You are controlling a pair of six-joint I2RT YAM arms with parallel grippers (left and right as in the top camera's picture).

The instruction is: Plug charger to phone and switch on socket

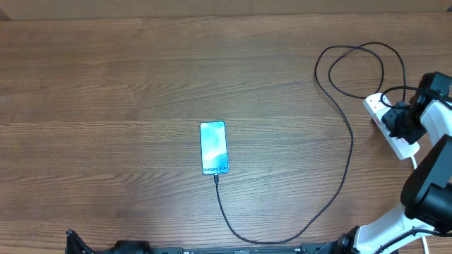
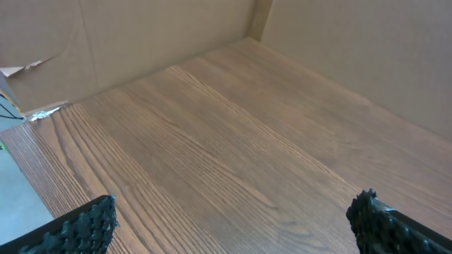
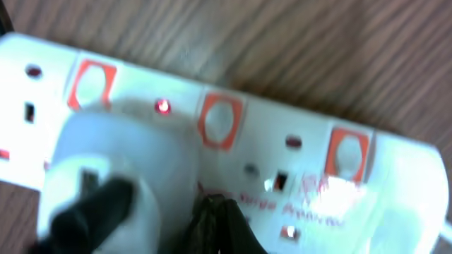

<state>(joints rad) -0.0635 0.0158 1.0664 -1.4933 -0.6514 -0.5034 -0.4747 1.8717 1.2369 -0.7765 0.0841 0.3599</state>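
The phone (image 1: 214,147) lies flat mid-table with its light blue screen up. The black charger cable (image 1: 349,152) runs from the phone's near end, loops right and back to the white power strip (image 1: 395,141) at the far right. My right gripper (image 1: 397,120) hovers over the strip. In the right wrist view its shut fingertips (image 3: 222,212) sit right over the strip's face (image 3: 311,152), beside a white adapter (image 3: 120,162) with a black lead. A small red light (image 3: 164,106) glows on the strip. My left gripper (image 2: 233,226) is open over bare wood, holding nothing.
Cardboard walls (image 2: 141,35) stand along the table's far sides in the left wrist view. The strip's thick white cord (image 1: 415,161) leaves near my right arm (image 1: 431,176). The table's left edge (image 2: 28,169) shows in the left wrist view.
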